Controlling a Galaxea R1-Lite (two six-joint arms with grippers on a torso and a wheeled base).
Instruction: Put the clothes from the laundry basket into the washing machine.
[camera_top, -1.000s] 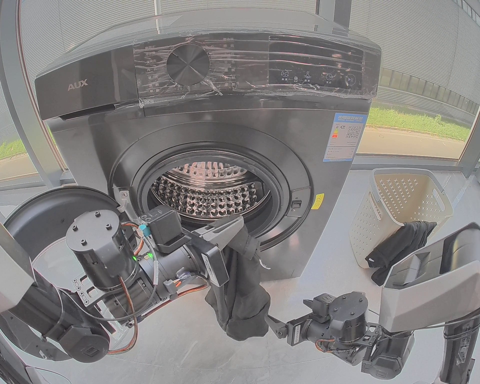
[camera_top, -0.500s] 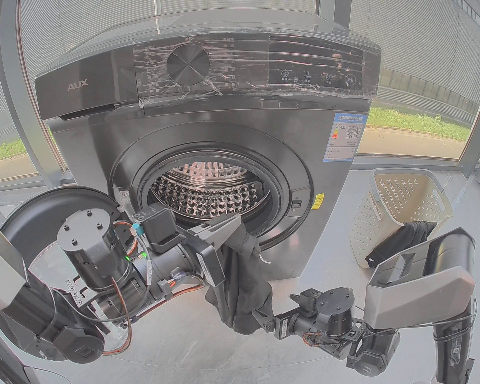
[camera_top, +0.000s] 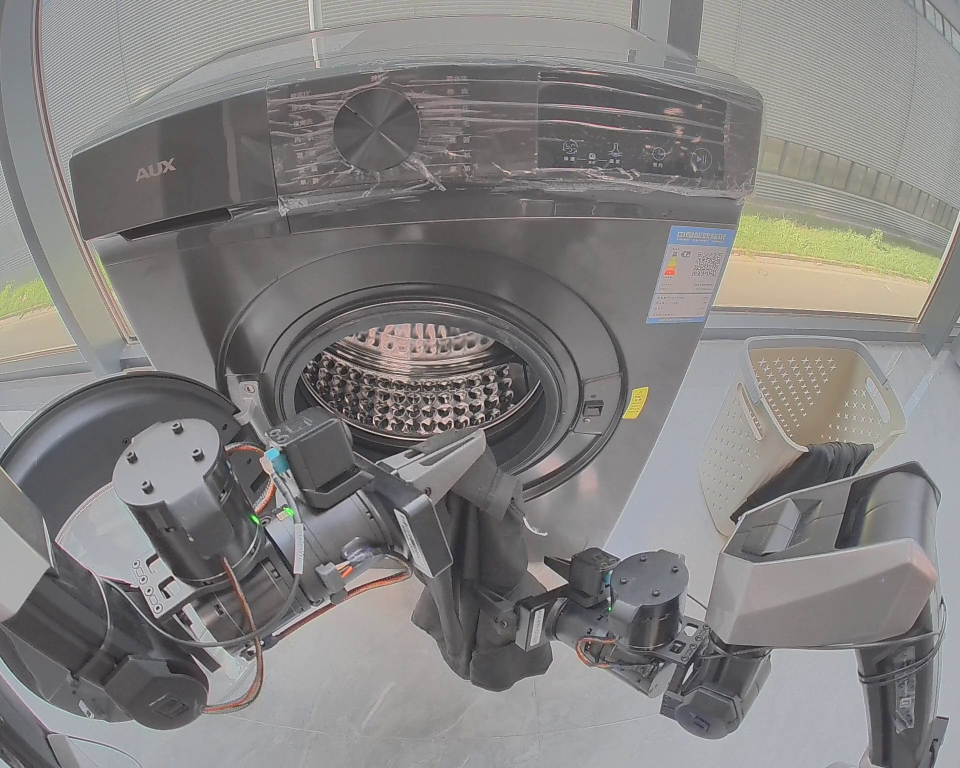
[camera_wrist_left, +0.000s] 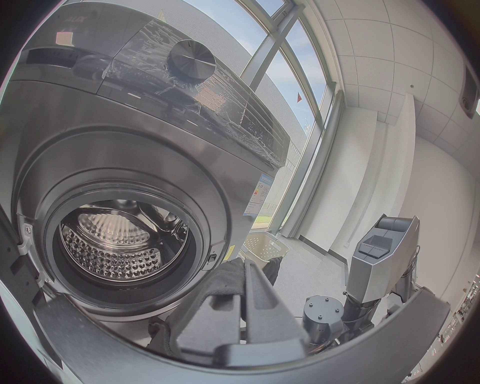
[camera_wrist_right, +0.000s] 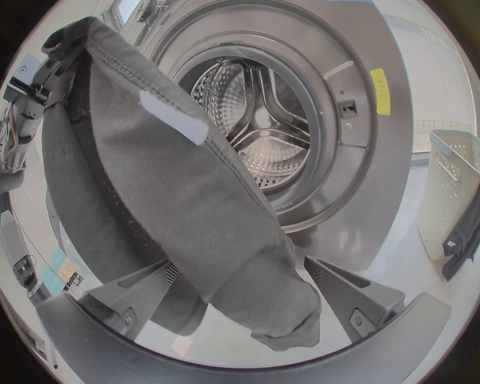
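Dangling by the washing machine (camera_top: 640, 400), a dark garment (camera_top: 465, 560) is being pinched by the left hand (camera_top: 475, 450), right hand (camera_wrist_right: 237, 265) being held spread around it.

I have the washing machine (camera_top: 420, 250) at 12 o'clock and the laundry basket (camera_top: 790, 400) on the floor (camera_top: 650, 520) at 2. The garment (camera_top: 490, 580) hangs from my left hand (camera_top: 470, 455) before the drum (camera_top: 420, 390).

Left arm (camera_top: 330, 530) is dark grey: chunky round joint cap (camera_top: 180, 475) with screws (camera_top: 147, 456), orange cables (camera_top: 250, 620) looping out, green light (camera_top: 297, 512). Right arm (camera_top: 645, 600) has a pale grey angular shell (camera_top: 830, 585) over black joints (camera_top: 715, 690).
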